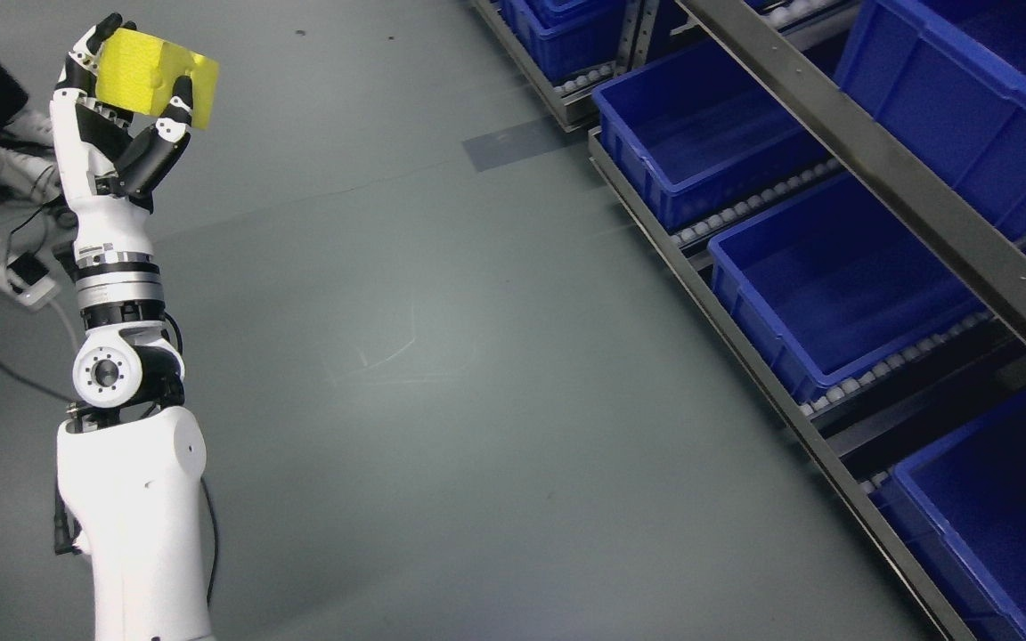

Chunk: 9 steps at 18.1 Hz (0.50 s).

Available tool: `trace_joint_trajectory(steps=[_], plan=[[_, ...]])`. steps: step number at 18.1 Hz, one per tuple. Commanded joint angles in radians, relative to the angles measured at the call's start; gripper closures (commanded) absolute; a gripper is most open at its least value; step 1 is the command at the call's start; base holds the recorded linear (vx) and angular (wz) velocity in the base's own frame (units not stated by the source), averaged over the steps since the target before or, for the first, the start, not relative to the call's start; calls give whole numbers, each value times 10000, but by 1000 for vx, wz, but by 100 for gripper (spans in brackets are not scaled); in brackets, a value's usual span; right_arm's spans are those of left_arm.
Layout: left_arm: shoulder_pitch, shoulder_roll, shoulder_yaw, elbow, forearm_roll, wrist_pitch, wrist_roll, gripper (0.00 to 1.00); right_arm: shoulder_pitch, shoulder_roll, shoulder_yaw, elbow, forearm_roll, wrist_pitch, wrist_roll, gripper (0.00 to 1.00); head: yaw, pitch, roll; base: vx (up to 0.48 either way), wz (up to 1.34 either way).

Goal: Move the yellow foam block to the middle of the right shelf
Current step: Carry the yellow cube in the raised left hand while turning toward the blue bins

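We see no readable brand, label or writing anywhere in this view. Nearest us, at the lower left, our white left arm (134, 525) rises from the bottom edge, nearly upright, past a round white joint and a banded silver and black wrist. At its top, our left hand (112, 133) points upward with the palm turned toward the right. Its fingers (77, 67) curl over the far upper edge of the yellow foam block (155, 78), and the black and white thumb presses the block's near right side, so the hand grips the block and holds it high above the grey floor (442, 356), well apart from the shelving. Our right arm does not show. Behind the wrist, at the left edge, lie grey cables and what may be a small power adapter; that corner is dim. Along the right side runs a grey metal shelf rack (905, 178) with roller tracks, carrying several blue bins (834, 285), each with its open top showing.
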Motion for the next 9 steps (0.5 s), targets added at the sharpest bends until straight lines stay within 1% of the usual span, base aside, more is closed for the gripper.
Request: trace_joint_trajectory(steps=[1, 7, 9], plan=[[-32, 175, -18, -89, -54, 7, -3, 69, -14, -175, 0, -174, -58, 7, -4, 0, 0, 0, 0, 319, -586], [-108, 175, -18, -89, -54, 129, -3, 69, -29, -175, 0, -174, -58, 7, -4, 0, 0, 0, 0, 293, -609], [-93, 175, -307, -135, -39, 99, -34, 69, -14, -175, 0, -174, -58, 7, -4, 0, 0, 0, 0, 270, -551]])
